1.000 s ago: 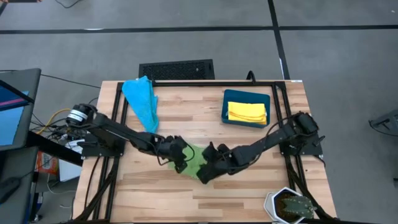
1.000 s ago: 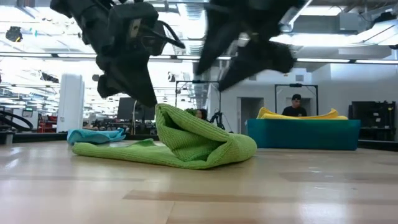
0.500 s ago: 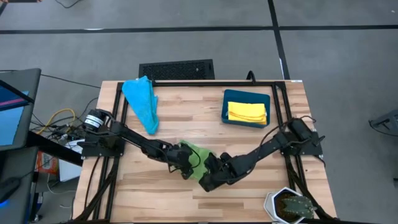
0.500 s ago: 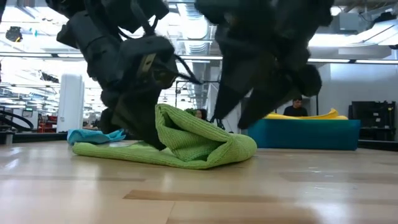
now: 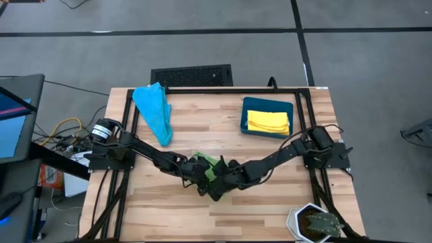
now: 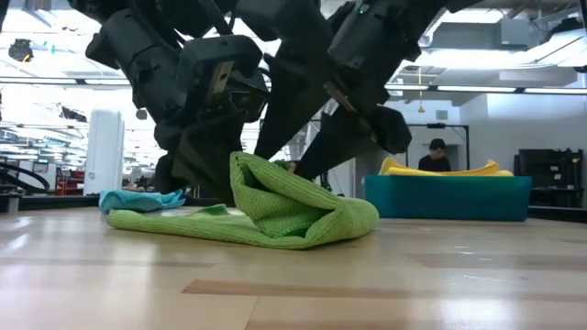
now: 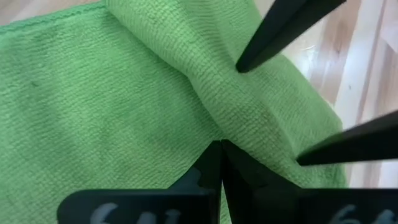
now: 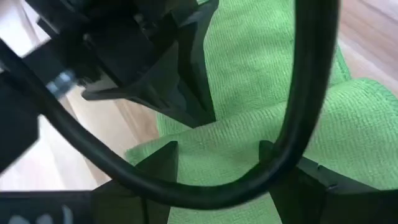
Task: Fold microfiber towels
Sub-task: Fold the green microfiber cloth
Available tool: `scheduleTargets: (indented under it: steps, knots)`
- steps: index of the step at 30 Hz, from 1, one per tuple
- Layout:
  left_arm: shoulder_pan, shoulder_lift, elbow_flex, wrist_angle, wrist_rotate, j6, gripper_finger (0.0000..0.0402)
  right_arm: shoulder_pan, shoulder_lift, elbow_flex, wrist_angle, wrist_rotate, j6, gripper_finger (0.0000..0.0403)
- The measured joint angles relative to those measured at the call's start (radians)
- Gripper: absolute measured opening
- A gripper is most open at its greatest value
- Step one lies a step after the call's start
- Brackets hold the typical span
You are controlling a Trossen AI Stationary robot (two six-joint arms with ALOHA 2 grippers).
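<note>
Now both arms reach low to the bench middle, over the green towel (image 6: 266, 213). Left gripper (image 5: 200, 177) has closed jaws on the towel; right gripper (image 5: 217, 187) hovers with open jaws.

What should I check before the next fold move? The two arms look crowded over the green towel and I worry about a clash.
1. Left hand shut, tips down on the green towel: ok.
2. Right hand open over the towel's raised fold: ok.
3. Gap between the two hands: not ok, they nearly meet in the high view.
4. Towel flat: not ok, bunched in the low view.
5. Left hand actually pinching cloth: cannot tell.
6. Blue towel and teal bin clear of the arms: ok.
</note>
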Motion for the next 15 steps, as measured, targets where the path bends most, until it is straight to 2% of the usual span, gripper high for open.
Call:
scheduleTargets:
  steps: [6, 9, 12, 15]
  knots:
    - [0.000, -0.008, 0.000, 0.000, 0.007, 0.029, 0.0000, 0.036, -0.059, 0.000, -0.077, 0.015, -0.024, 0.0248]
    - [0.000, -0.009, 0.000, 0.025, 0.061, 0.040, 0.0000, 0.085, -0.097, 0.004, -0.169, 0.040, -0.012, 0.0248]
    - [-0.005, -0.009, 0.000, 0.042, 0.107, 0.042, 0.0000, 0.124, -0.076, -0.001, -0.214, 0.053, 0.008, 0.0248]
    - [-0.011, -0.009, 0.000, 0.025, 0.103, 0.041, 0.0000, 0.133, -0.038, 0.001, -0.203, 0.054, 0.033, 0.0248]
